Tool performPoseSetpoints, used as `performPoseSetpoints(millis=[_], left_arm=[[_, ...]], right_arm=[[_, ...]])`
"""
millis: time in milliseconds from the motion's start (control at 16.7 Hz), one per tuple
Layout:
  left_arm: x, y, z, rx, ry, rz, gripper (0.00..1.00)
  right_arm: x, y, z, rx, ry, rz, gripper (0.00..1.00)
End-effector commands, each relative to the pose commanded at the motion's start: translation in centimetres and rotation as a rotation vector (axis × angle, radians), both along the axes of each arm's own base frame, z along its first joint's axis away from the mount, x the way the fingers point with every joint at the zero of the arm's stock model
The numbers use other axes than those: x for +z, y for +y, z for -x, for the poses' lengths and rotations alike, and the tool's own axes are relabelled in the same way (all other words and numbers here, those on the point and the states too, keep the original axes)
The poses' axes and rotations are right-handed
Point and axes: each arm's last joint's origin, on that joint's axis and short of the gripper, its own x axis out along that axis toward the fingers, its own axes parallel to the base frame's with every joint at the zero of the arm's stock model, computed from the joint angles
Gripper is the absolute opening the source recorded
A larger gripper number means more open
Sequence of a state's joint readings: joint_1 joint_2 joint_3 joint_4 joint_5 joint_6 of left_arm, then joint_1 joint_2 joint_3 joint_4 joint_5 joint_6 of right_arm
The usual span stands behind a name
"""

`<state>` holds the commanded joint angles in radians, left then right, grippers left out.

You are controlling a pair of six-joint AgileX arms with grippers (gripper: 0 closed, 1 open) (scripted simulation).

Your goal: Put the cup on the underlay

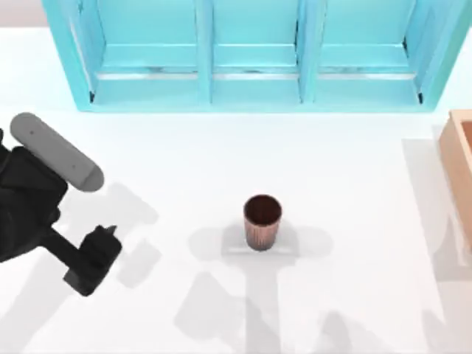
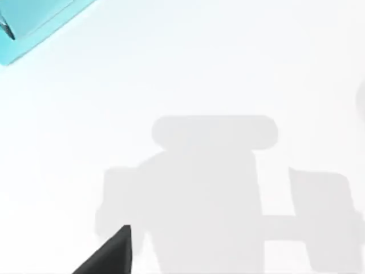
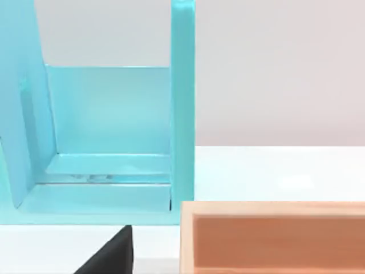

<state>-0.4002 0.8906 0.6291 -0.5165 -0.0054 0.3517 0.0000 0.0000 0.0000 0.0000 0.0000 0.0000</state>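
The cup (image 1: 262, 220) stands on the underlay (image 1: 289, 249) mid-desk (image 1: 354, 162); shelving (image 1: 251, 55) lines the far edge, a box (image 1: 459, 158) the right.

The cup (image 1: 262, 221) covers the middle of the underlay (image 1: 237, 251), whose pale edges barely separate from the white table (image 1: 354, 192). The wooden box (image 1: 459, 169) is cut off at the top view's right edge. The left gripper (image 1: 92, 262) is too dark to read.

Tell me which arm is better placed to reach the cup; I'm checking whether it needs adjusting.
Left, probably. The left pincer hangs at the table's left, bare table between it and the cup on the underlay. The right arm's camera faces the blue shelf and wooden box at the right edge.
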Motion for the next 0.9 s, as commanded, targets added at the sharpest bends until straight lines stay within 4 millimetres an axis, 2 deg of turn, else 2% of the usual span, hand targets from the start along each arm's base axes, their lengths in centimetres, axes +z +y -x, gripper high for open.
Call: performPoseSetpoints(millis=[240,420,660,900], left_arm=[[0.2,-6.2,-4.7,-0.279,0.298,-0.249,1.00],[-0.4,-11.3,-7.3,-0.466,0.462,-0.402,1.00],[-1.0,-17.2,-9.8,-0.651,0.588,-0.538,1.00],[-0.6,-21.2,-11.5,-0.753,0.617,-0.596,1.00]], right_arm=[[0.0,0.0,0.0,0.000,0.000,0.000,1.00],[0.0,0.0,0.0,0.000,0.000,0.000,1.00],[0.0,0.0,0.0,0.000,0.000,0.000,1.00],[0.0,0.0,0.0,0.000,0.000,0.000,1.00]])
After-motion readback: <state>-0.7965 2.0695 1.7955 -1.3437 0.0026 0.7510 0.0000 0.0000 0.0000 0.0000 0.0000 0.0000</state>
